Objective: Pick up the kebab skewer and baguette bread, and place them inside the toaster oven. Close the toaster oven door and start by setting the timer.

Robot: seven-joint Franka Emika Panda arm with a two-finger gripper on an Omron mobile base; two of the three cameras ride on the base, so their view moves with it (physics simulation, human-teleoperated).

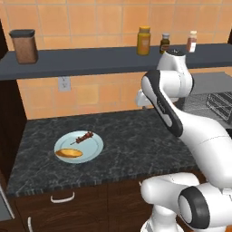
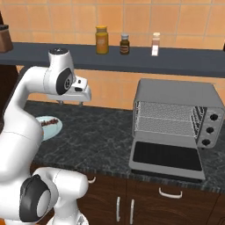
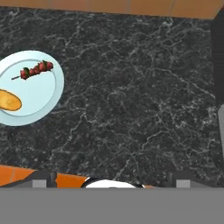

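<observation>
Both on the pale plate (image 1: 93, 153) at the counter's (image 1: 136, 145) left, the kebab skewer (image 1: 84, 137) looks light, stiff, best pinched across its meat, the baguette bread (image 1: 69, 153) crushable, while the claw (image 2: 70, 103) hangs empty, spread wide above.

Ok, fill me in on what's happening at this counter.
Nothing is being carried yet. The kebab skewer and baguette bread both lie on the plate. The end effector hangs open over bare counter beside the plate. The toaster oven stands with its door folded down.
</observation>
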